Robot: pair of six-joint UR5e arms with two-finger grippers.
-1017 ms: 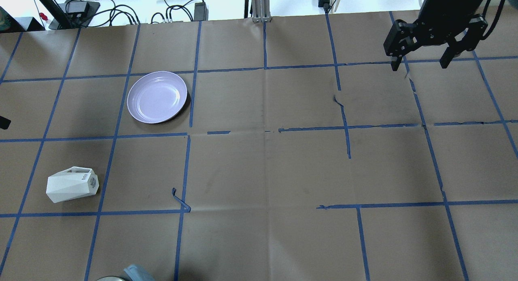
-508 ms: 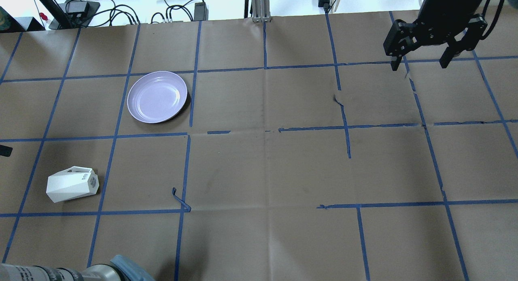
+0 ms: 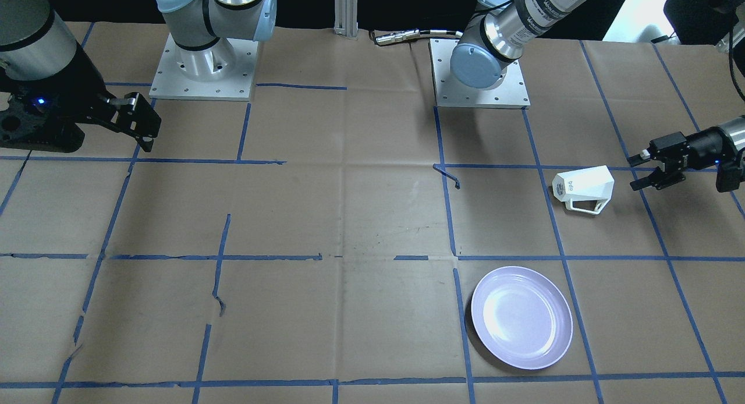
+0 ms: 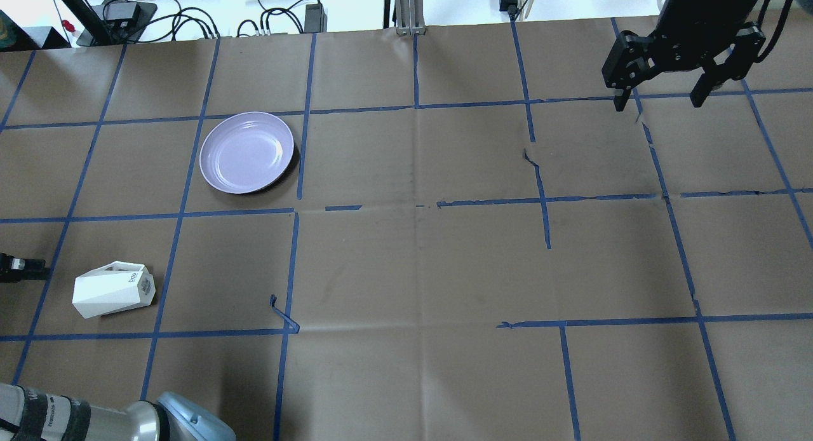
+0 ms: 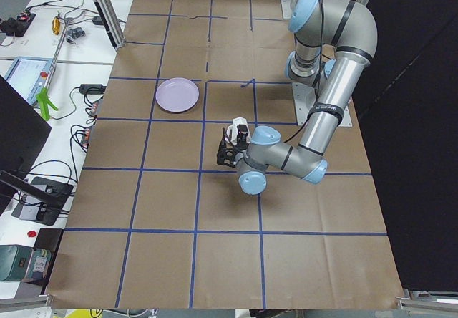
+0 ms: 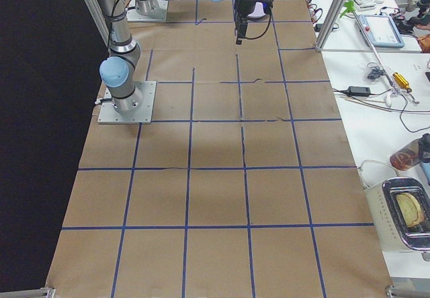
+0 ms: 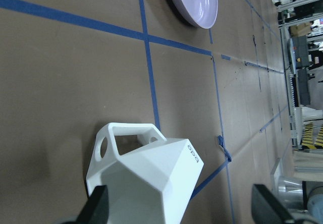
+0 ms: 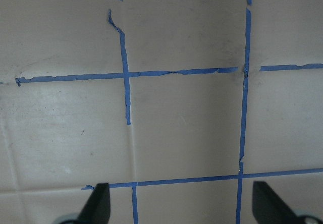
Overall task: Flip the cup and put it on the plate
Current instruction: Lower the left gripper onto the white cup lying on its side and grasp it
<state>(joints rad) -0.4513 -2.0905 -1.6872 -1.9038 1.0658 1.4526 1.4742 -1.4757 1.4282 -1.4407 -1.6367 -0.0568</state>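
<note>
The white faceted cup [image 4: 113, 290] lies on its side at the table's left front. Its lettered base points toward the middle, its mouth toward my left gripper, and its handle toward the far side. It also shows in the front view [image 3: 585, 184]. The lavender plate [image 4: 246, 152] lies empty, beyond the cup and to its right. My left gripper [image 3: 635, 172] is open and low, a short way from the cup's mouth. In the left wrist view the cup [image 7: 146, 181] lies between the two fingertips [image 7: 97, 210]. My right gripper [image 4: 658, 102] is open and empty, high at the far right.
Brown paper with a blue tape grid covers the table [image 4: 413, 269]. A loose curl of tape [image 4: 282, 314] sticks up to the right of the cup. Cables and power bricks [image 4: 190, 18] lie beyond the far edge. My left arm's elbow [image 4: 184, 425] is at the near left.
My left gripper has moved along the left edge toward the cup's mouth, and its elbow has come in at the near left. The cup, the plate and the right arm have not moved.
</note>
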